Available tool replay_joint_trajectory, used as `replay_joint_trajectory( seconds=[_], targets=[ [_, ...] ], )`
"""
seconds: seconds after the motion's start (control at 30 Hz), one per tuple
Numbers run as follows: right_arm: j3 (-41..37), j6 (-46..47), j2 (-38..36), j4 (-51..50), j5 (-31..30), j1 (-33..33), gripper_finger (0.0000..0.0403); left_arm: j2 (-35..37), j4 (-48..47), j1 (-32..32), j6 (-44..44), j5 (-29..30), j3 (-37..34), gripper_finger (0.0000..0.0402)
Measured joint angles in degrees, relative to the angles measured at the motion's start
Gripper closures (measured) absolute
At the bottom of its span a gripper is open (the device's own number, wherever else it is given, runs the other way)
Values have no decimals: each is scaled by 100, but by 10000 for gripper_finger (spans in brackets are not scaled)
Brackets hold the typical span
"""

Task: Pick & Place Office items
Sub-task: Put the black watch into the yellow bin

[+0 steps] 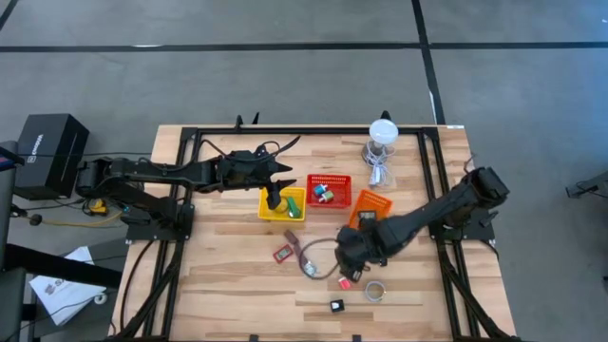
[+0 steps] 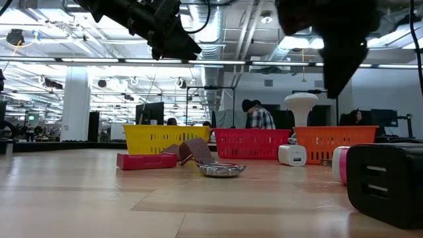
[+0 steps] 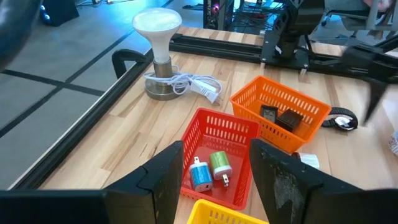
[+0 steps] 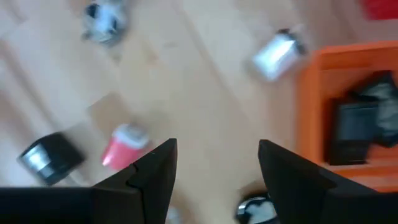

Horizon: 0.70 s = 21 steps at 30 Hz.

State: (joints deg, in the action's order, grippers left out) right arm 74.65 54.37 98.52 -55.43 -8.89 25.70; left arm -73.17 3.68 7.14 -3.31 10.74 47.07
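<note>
Arms: your left gripper (image 1: 275,197) hangs over the yellow basket (image 1: 282,204), fingers parted and empty; your right gripper (image 1: 348,256) hovers above the table's scattered office items (image 1: 313,266), fingers likewise spread, holding nothing. No label reads clearly. The left wrist view shows two plugs (image 3: 210,170) in the red basket (image 3: 219,152).
</note>
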Motion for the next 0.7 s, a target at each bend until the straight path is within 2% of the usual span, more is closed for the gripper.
replay_joint_trajectory(
  seconds=[0.23,0.43,0.6,0.7],
  targets=[
    [0,-448,0,425,5,647,187,0,0,0,-17,0,0,225],
    [0,-29,0,405,5,980,187,0,0,1,-41,5,0,225],
    [-1,-123,0,44,-1,1237,187,0,2,-39,-180,27,0,225],
    [-2,-179,-6,-293,-227,1366,187,0,2,-83,-188,25,0,225]
  ],
)
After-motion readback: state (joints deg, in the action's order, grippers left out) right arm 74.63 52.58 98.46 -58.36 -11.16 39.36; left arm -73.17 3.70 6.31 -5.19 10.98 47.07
